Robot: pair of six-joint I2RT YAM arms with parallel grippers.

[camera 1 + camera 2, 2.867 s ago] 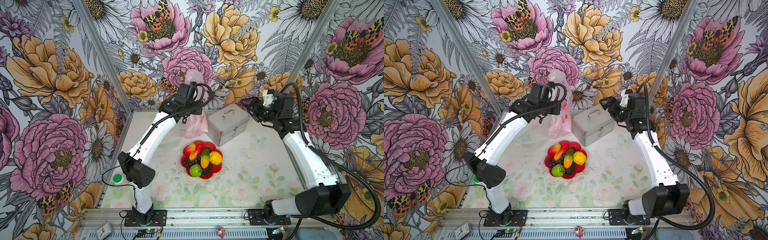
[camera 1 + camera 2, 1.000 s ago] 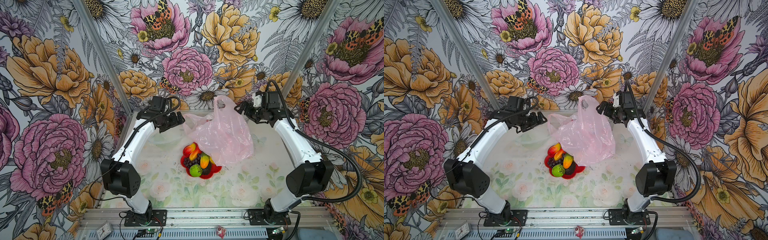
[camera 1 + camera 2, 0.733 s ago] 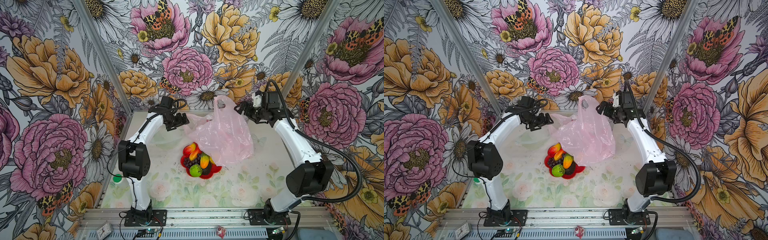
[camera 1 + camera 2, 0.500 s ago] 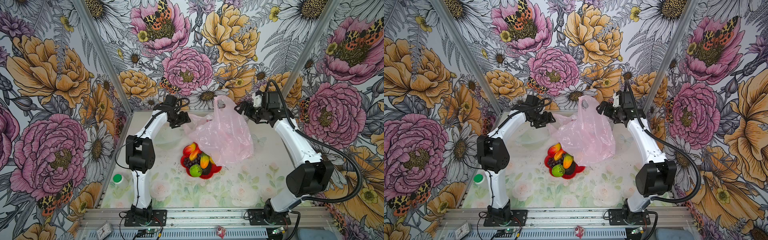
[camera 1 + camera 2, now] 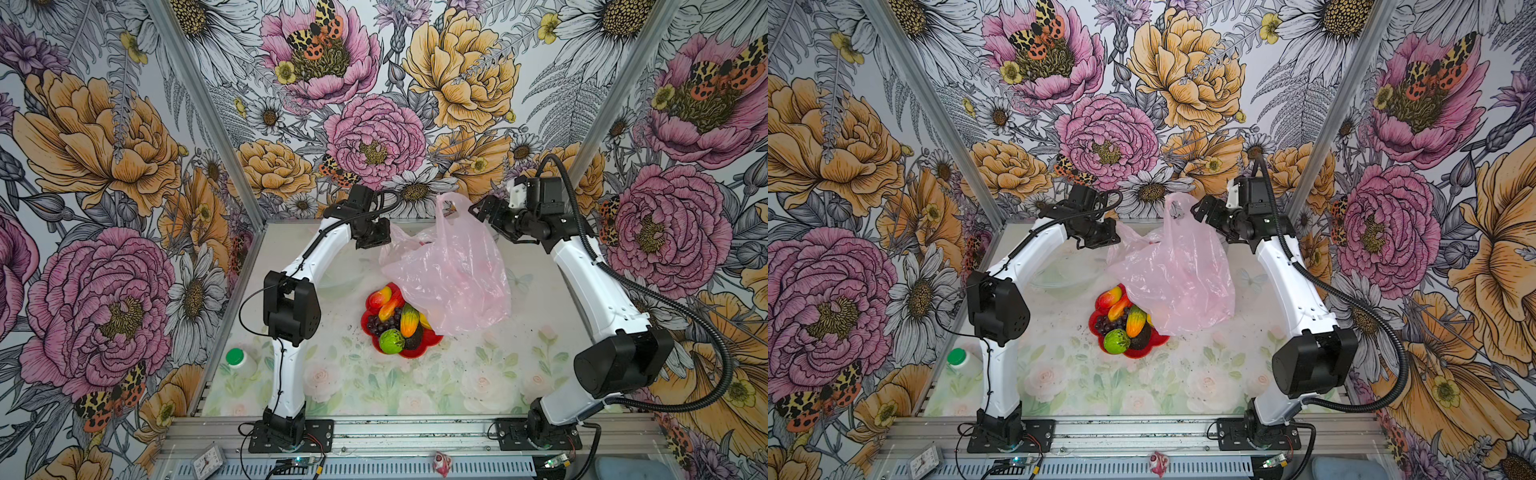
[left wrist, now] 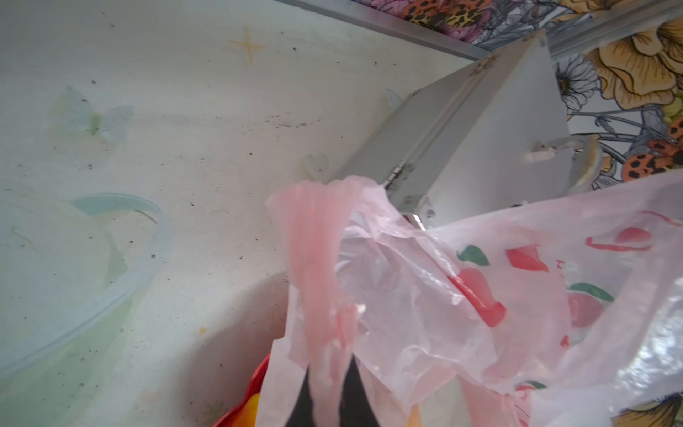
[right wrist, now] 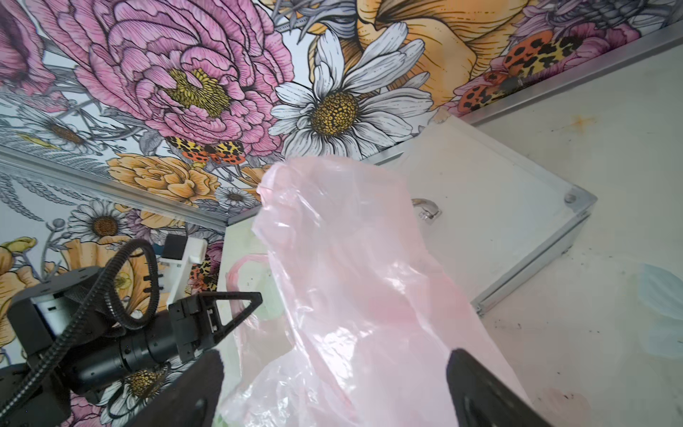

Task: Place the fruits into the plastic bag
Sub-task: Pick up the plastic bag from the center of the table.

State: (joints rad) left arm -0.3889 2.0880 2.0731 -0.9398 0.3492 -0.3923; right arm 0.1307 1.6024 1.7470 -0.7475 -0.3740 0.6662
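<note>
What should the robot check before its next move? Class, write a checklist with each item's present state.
1. Left fingers shut on a handle of the plastic bag: ok.
2. Right fingers gripping the bag: not ok, they stand open with film between them.
3. Bag mouth open: cannot tell.
4. Fruits uncovered in the red dish: not ok, the bag drapes over part of it.
5. Bag free of the metal case: cannot tell.

Bright, even light, faint shadows; wrist views hazy, plastic bag [image 6: 462, 295] blurred nearby.
</note>
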